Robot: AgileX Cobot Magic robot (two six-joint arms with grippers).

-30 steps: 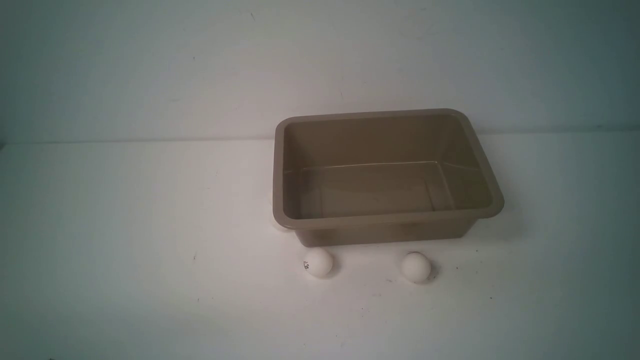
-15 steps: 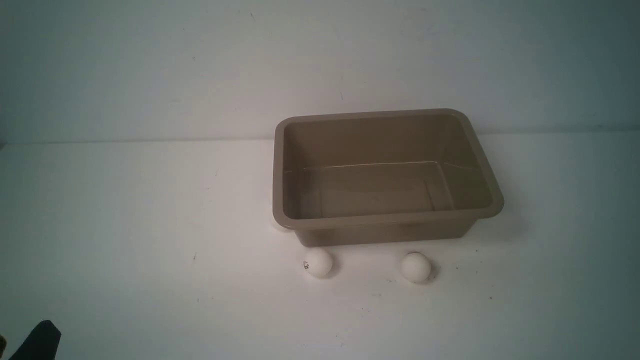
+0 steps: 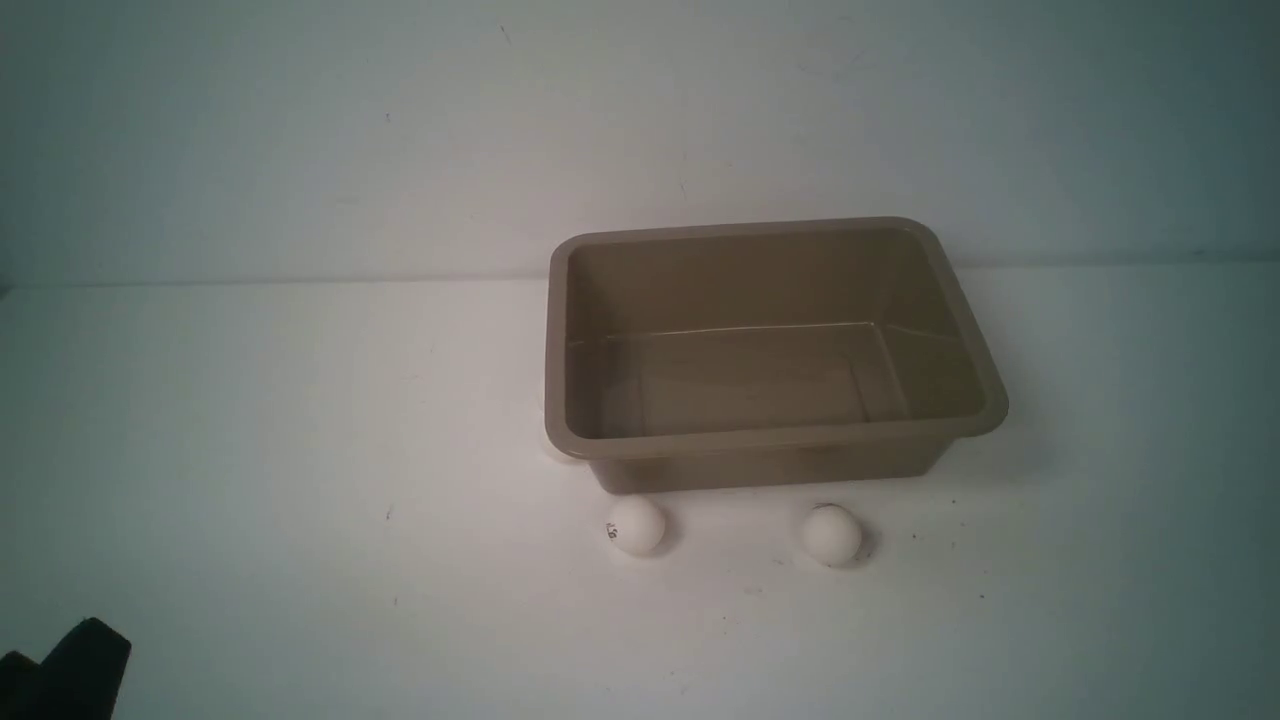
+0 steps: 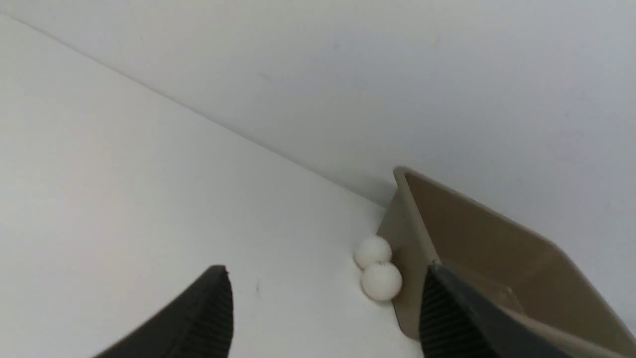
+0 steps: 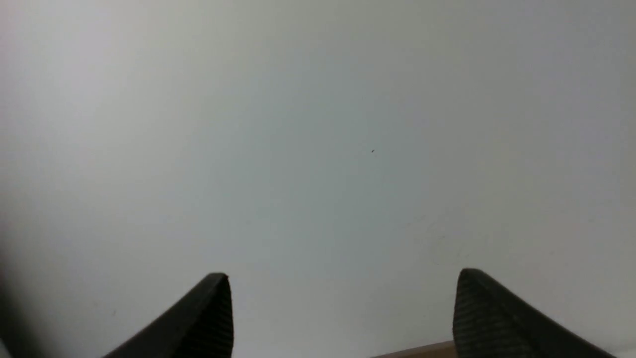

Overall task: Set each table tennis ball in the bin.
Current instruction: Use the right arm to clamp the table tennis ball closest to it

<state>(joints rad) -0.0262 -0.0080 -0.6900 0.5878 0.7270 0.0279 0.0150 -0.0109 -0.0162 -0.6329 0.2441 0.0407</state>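
Left gripper (image 4: 325,271) released, jaws apart, empty. Ahead of it, well apart: small matte white table tennis ball (image 3: 635,524) with dark print, unreadable, and second white ball (image 3: 831,533). Both outside, just beside the taupe rectangular plastic bin (image 3: 780,438). Right gripper (image 5: 343,273) released, empty.

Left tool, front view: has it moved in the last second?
Yes. The left tool entered at the lower left corner, nearer the bin, which stayed put.
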